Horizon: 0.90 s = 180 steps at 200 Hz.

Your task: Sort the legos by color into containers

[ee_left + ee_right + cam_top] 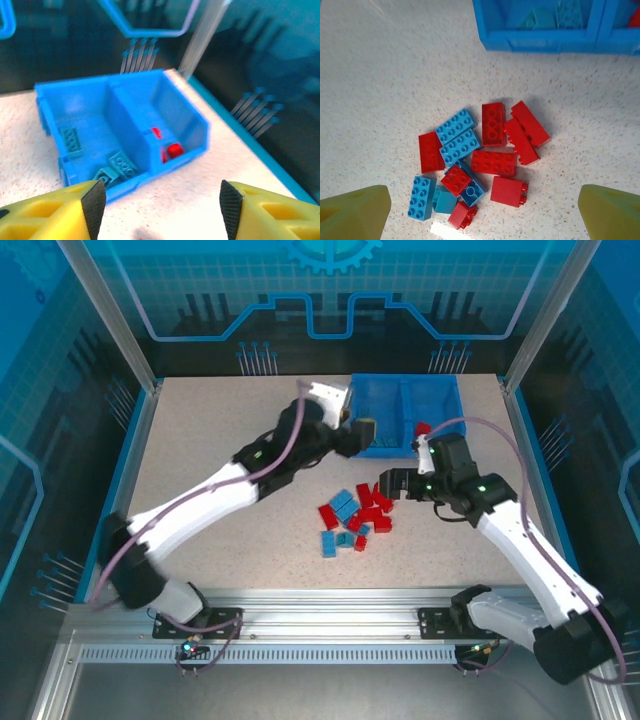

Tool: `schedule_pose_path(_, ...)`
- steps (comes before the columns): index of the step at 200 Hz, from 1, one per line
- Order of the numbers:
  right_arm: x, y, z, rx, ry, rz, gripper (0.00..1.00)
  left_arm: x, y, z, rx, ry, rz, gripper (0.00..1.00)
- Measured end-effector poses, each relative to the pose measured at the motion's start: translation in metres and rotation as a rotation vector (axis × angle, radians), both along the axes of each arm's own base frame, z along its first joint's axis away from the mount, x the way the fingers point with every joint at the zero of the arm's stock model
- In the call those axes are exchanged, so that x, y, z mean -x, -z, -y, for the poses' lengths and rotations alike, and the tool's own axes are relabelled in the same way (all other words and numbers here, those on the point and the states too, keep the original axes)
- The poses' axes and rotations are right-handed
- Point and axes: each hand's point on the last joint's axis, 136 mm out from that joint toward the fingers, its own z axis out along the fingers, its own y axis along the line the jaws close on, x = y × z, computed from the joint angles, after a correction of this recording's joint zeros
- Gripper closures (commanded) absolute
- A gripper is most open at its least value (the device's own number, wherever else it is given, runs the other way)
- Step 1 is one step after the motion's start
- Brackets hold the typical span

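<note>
- Speckled table (200,470) under me, walled in by blue-lit panels; the bin (185,120) sits at its far edge, towards the right.
- My left gripper (162,210) hangs just in front of the bin, looking down into both halves. Its fingers (92,202) stand well apart with nothing between them, so that hand is released and empty.
- My right gripper (484,210) hovers over the pile (480,160) in the middle of the table. It is spread wide too, grasping nothing, with the bricks lying below the gap.
- Done so far: the left compartment (85,120) holds three light blue bricks (122,164) that I can count, two near the front wall and one further back. The right compartment (165,110) holds at least two red bricks (175,149) tucked by the front wall and the divider. No colour sits in the wrong half, as far as I can see.
- Left to do: the pile is most of the job. From my right wrist I count about eight red and five or six blue, lying close together, several touching or overlapping. One small blue piece is half hidden under its neighbours.
- My judgement: less than a third of the way through. The bin is correctly started, but most bricks remain on the table.
- Next call, as I read it: my right hand is placed to drop onto a brick at the pile's edge, a red one being nearest the red half.
</note>
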Motion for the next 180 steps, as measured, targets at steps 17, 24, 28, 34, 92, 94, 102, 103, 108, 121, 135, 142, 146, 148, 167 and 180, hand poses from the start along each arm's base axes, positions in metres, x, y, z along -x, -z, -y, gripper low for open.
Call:
schedule_pose_path(17, -0.002, 0.023, -0.015, 0.02, -0.038, -0.064, 0.13, 0.045, -0.014, -0.021, -0.033, 0.083, 0.081, 0.27)
schedule_pose_path(24, 0.0, 0.033, -0.021, 0.032, -0.056, -0.088, 0.14, 0.058, -0.014, -0.03, -0.054, 0.106, 0.102, 0.24)
schedule_pose_path(28, 0.001, 0.039, -0.025, 0.04, -0.068, -0.101, 0.14, 0.066, -0.013, -0.036, -0.069, 0.121, 0.114, 0.23)
schedule_pose_path(34, 0.003, 0.047, -0.029, 0.054, -0.079, -0.118, 0.14, 0.077, -0.01, -0.044, -0.1, 0.147, 0.136, 0.21)
schedule_pose_path(92, 0.029, 0.129, -0.003, 0.201, 0.012, -0.298, 0.14, 0.152, 0.075, -0.094, -0.458, 0.404, 0.299, 0.01)
schedule_pose_path(94, 0.029, 0.13, -0.003, 0.2, 0.014, -0.3, 0.15, 0.154, 0.079, -0.095, -0.467, 0.416, 0.302, 0.01)
schedule_pose_path(102, 0.028, 0.133, -0.004, 0.199, 0.014, -0.305, 0.17, 0.16, 0.088, -0.095, -0.496, 0.457, 0.319, 0.01)
schedule_pose_path(103, 0.028, 0.134, -0.005, 0.199, 0.013, -0.305, 0.17, 0.16, 0.089, -0.095, -0.498, 0.46, 0.319, 0.01)
schedule_pose_path(108, 0.026, 0.136, -0.006, 0.197, 0.014, -0.305, 0.19, 0.164, 0.094, -0.096, -0.514, 0.484, 0.328, 0.01)
schedule_pose_path(121, 0.021, 0.141, -0.008, 0.195, 0.017, -0.305, 0.25, 0.17, 0.105, -0.095, -0.544, 0.537, 0.345, 0.01)
schedule_pose_path(135, 0.018, 0.147, -0.01, 0.193, 0.025, -0.309, 0.29, 0.173, 0.111, -0.093, -0.559, 0.57, 0.352, 0.01)
schedule_pose_path(142, 0.016, 0.15, -0.011, 0.194, 0.026, -0.312, 0.31, 0.173, 0.112, -0.092, -0.564, 0.581, 0.356, 0.01)
schedule_pose_path(146, 0.016, 0.151, -0.012, 0.196, 0.023, -0.314, 0.32, 0.173, 0.113, -0.091, -0.567, 0.585, 0.358, 0.01)
schedule_pose_path(148, 0.015, 0.152, -0.012, 0.195, 0.026, -0.316, 0.32, 0.173, 0.114, -0.091, -0.568, 0.588, 0.357, 0.01)
schedule_pose_path(167, 0.014, 0.161, -0.013, 0.2, 0.029, -0.331, 0.36, 0.173, 0.117, -0.089, -0.577, 0.599, 0.353, 0.01)
schedule_pose_path(180, 0.012, 0.165, -0.014, 0.2, 0.034, -0.338, 0.39, 0.173, 0.118, -0.089, -0.581, 0.601, 0.35, 0.01)
